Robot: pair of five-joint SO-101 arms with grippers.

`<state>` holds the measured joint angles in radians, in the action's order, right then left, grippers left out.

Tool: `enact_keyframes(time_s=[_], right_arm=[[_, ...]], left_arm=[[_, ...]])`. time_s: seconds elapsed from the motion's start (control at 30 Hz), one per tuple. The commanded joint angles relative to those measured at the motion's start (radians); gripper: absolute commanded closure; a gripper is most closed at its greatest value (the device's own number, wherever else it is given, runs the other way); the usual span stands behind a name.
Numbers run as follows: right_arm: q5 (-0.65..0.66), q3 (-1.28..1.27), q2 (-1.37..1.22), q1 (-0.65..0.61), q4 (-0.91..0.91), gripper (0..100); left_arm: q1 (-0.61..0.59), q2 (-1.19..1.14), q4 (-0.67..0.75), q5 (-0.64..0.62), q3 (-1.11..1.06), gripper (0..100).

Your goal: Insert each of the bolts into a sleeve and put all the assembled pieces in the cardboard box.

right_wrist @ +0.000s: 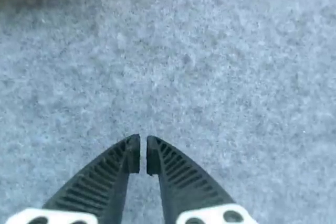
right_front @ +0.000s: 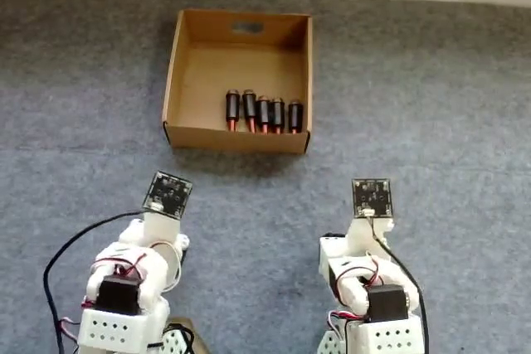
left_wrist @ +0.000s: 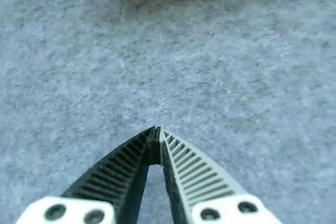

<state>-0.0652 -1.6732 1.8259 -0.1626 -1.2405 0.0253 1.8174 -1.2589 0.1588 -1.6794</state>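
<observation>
Watching, I see assembled pieces (right_front: 264, 112) along the cardboard box's (right_front: 177, 72) near wall, well beyond left gripper (left_wrist: 156, 132) and right gripper (right_wrist: 143, 153), the former pressed together, the latter slightly open.

The table (right_front: 448, 105), covered in grey felt, is carrying an open cardboard box (right_front: 176, 80) sitting toward its far side, while the left arm (right_front: 133, 288) and right arm (right_front: 369, 296) are standing side by side at its near edge.
</observation>
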Motion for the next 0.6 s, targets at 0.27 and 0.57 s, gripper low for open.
enact_keyframes(time_s=[0.27,0.57], right_arm=[[-0.006,-0.140,0.008,0.012,-0.004,96.9],[-0.006,-0.140,0.007,0.012,-0.004,96.9]], left_arm=[[-0.151,0.001,-0.005,0.008,-0.018,97],[-0.151,0.001,-0.005,0.008,-0.018,97]])
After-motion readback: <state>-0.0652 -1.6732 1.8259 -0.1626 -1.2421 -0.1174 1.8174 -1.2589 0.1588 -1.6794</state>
